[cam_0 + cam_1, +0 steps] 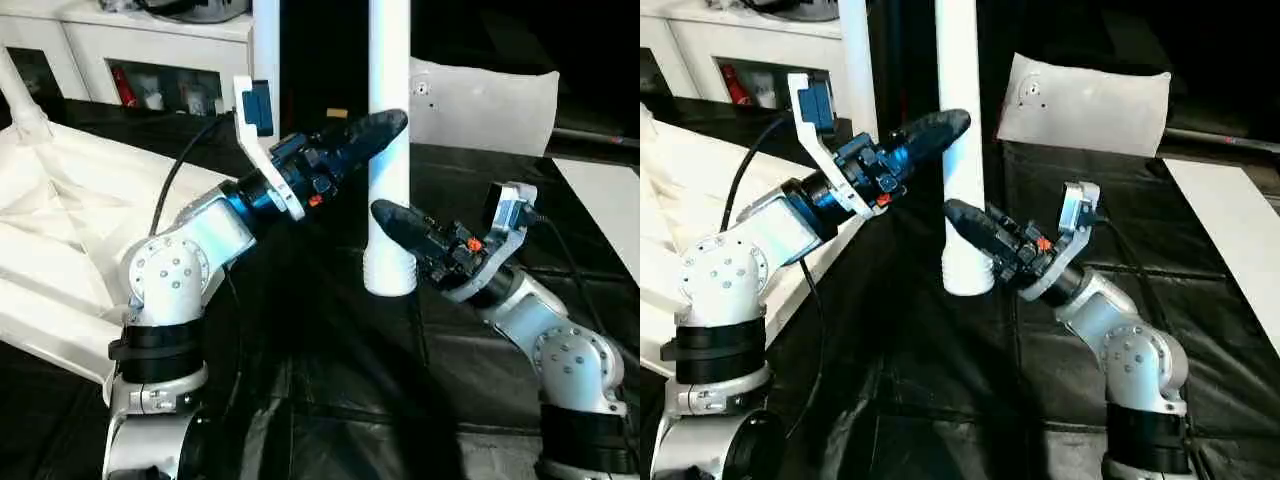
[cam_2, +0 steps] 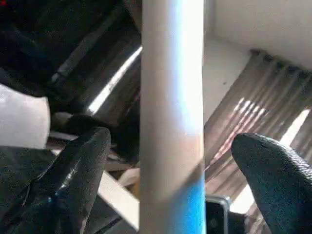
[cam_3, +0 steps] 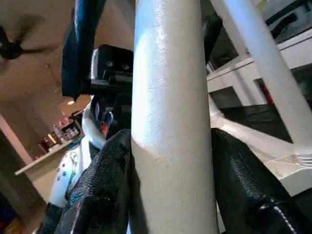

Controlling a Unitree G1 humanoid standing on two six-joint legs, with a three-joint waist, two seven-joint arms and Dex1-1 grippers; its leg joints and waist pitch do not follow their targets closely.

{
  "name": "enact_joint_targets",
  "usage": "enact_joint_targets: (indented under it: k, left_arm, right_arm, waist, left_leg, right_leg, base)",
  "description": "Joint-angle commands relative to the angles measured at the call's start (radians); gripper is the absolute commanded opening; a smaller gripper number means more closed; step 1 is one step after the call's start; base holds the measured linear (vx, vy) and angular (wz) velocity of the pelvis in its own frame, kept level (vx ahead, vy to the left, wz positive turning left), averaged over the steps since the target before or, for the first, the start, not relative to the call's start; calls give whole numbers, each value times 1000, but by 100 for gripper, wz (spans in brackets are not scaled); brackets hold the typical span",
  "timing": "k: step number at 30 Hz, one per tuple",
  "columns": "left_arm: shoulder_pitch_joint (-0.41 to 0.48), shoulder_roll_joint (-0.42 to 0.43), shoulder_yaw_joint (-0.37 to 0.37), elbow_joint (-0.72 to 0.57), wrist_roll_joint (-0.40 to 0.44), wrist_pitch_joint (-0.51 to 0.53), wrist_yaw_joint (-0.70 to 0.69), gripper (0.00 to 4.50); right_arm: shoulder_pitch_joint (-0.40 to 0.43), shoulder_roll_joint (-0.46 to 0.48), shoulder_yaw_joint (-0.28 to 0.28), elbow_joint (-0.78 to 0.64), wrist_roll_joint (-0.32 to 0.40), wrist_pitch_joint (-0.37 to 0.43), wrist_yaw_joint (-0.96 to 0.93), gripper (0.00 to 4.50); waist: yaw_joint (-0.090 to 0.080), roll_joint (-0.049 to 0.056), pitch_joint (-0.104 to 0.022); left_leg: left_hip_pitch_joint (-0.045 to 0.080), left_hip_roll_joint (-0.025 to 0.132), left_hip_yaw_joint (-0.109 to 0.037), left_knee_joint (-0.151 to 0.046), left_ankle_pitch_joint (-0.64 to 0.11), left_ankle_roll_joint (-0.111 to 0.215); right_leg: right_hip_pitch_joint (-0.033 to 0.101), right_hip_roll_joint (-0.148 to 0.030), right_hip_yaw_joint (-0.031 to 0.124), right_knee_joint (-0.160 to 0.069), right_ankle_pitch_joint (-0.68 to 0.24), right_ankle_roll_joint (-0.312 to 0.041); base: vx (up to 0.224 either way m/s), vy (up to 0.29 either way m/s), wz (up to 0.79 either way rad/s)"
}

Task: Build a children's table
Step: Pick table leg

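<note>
Leg point(image 1: 389, 150) upright in R end effector point(image 1: 395, 235)

Two head views, set side by side high above the black-draped surface point(image 1: 330, 400), looking forward and down over both silver forearms; shared between them, the upright white leg point(image 1: 389, 150), the left hand point(image 1: 375, 128), the right hand point(image 1: 392, 222) and the upturned table top point(image 1: 60, 200). Left wrist view: very close, looking along its own fingers point(image 2: 73, 180) past the same leg point(image 2: 170, 117), probably upward toward curtains. Right wrist view: closer still, leg point(image 3: 170, 117) between its fingers point(image 3: 105, 190), left hand beyond.
</note>
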Motion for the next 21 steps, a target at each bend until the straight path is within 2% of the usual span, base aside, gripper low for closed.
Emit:
enact_joint_targets:
  k: [1, 2, 3, 6, 9, 12, 15, 18, 19, 21]
  left_arm:
    - [-3, 1, 4, -13, -36, 10, -52, 416]
    - [-1, 3, 5, -14, -44, 13, -61, 416]
    - [3, 11, 5, -17, -63, 26, -85, 416]
    - [10, 32, -8, -17, -75, 33, -120, 372]
    - [25, 53, -9, -1, -109, 49, -181, 363]
    - [29, 69, -14, 18, -110, 57, -204, 334]
    - [37, 96, -27, 54, -98, 65, -242, 336]
    - [44, 109, -30, 65, -108, 73, -274, 337]
    - [46, 115, -29, 67, -125, 82, -291, 337]
    - [46, 116, -29, 67, -129, 83, -295, 337]
  right_arm:
    - [6, -20, -7, -36, 47, 35, 0, 191]
    - [8, -23, -5, -38, 54, 42, 4, 191]
    - [15, -35, 0, -47, 73, 65, 12, 191]
    - [25, -49, 9, -56, 91, 88, 22, 191]
    - [39, -64, 20, -61, 114, 119, 46, 191]
    - [47, -75, 30, -66, 122, 132, 59, 191]
    - [54, -92, 45, -78, 133, 147, 73, 191]
    - [57, -101, 52, -82, 136, 154, 77, 191]
    - [58, -110, 59, -85, 131, 158, 84, 191]
    - [59, -112, 61, -86, 130, 159, 86, 191]
  waist:
    - [6, -2, -76]
    - [6, -2, -75]
    - [7, -6, -76]
    - [8, -6, -76]
    - [10, -5, -75]
    - [12, -2, -73]
    - [16, -2, -72]
    - [19, -1, -72]
    - [23, 7, -71]
    - [23, 3, -70]
  left_leg:
    - [-3, 53, -18, -75, -29, 49]
    - [-2, 53, -18, -75, -26, 51]
    - [-3, 53, -16, -73, -19, 52]
    - [-6, 52, -16, -74, -2, 57]
    - [-5, 49, -14, -74, -18, 54]
    - [-2, 52, -15, -76, -29, 43]
    - [-1, 51, -16, -78, -41, 31]
    - [1, 51, -16, -78, -43, 26]
    - [2, 52, -17, -79, -45, 22]
    - [3, 54, -17, -80, -58, 16]
  right_leg:
    - [62, -95, 61, -90, -408, -58]
    - [62, -94, 61, -90, -400, -63]
    - [64, -95, 62, -86, -383, -69]
    - [66, -95, 64, -82, -358, -75]
    - [66, -97, 64, -86, -389, -70]
    - [63, -96, 63, -91, -417, -59]
    - [66, -96, 62, -96, -445, -38]
    - [63, -98, 62, -96, -455, -35]
    - [63, -100, 63, -96, -457, -39]
    - [63, -99, 62, -99, -465, -42]
  base:
    - [0, 0, 0]
    - [0, 0, 0]
    - [0, 0, 0]
    - [0, 0, 0]
    - [0, 0, 0]
    - [0, 0, 0]
    - [0, 0, 0]
    - [0, 0, 0]
    - [0, 0, 0]
    - [0, 0, 0]
